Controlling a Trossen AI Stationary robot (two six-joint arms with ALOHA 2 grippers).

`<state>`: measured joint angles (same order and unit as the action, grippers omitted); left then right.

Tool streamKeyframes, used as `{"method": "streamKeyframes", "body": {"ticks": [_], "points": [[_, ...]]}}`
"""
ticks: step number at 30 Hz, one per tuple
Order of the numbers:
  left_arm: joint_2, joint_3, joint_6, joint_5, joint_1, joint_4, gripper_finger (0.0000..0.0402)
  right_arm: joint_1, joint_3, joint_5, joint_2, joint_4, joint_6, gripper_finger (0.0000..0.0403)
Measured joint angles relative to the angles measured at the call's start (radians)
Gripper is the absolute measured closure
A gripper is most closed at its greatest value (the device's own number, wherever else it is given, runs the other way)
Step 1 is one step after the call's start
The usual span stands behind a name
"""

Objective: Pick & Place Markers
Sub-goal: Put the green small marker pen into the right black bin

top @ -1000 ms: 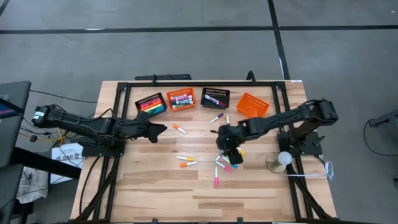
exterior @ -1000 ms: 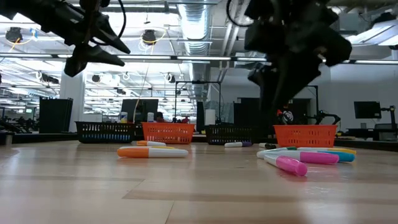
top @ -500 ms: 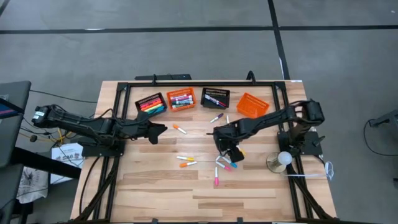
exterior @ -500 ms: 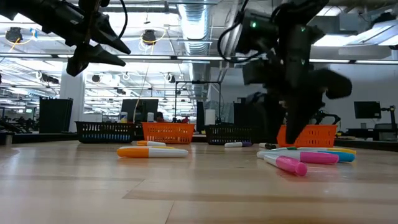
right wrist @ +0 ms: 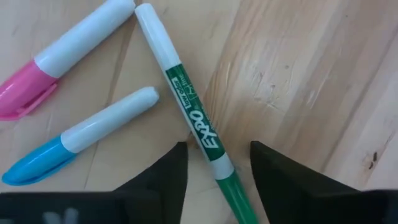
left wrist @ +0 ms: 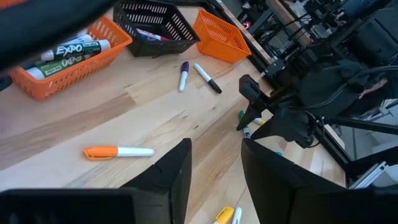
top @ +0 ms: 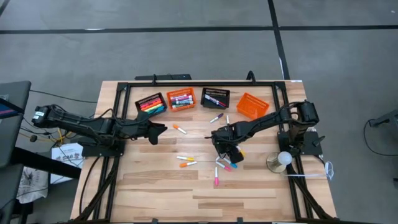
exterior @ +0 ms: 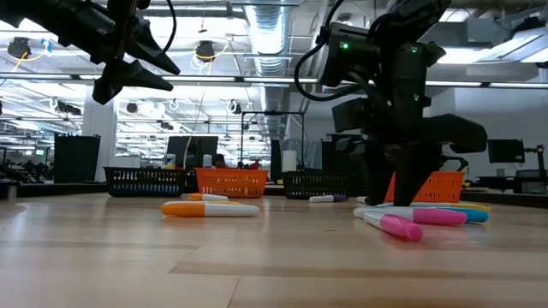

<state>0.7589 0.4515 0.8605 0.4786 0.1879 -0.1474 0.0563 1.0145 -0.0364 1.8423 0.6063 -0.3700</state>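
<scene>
Four baskets (top: 252, 104), three holding markers (top: 181, 99)

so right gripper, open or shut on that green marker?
Open. In its wrist view the right gripper straddles the green marker, with wood visible between each finger and the barrel.

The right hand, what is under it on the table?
Under the right hand, open, lies a green marker between its fingers, flat on the table. A pink marker and a blue marker lie beside it. Its lower end is hidden.
</scene>
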Motion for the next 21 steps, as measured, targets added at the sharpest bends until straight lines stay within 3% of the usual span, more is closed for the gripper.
{"method": "streamKeyframes", "body": {"ticks": [7, 21], "points": [[0.000, 0.000, -0.019, 0.014, 0.000, 0.000, 0.0263, 0.000, -0.003, 0.015, -0.002, -0.015, 0.071, 0.0297], [0.000, 0.000, -0.018, 0.015, 0.000, 0.014, 0.0263, -0.031, -0.004, 0.007, -0.002, -0.021, 0.120, 0.0365]]}}
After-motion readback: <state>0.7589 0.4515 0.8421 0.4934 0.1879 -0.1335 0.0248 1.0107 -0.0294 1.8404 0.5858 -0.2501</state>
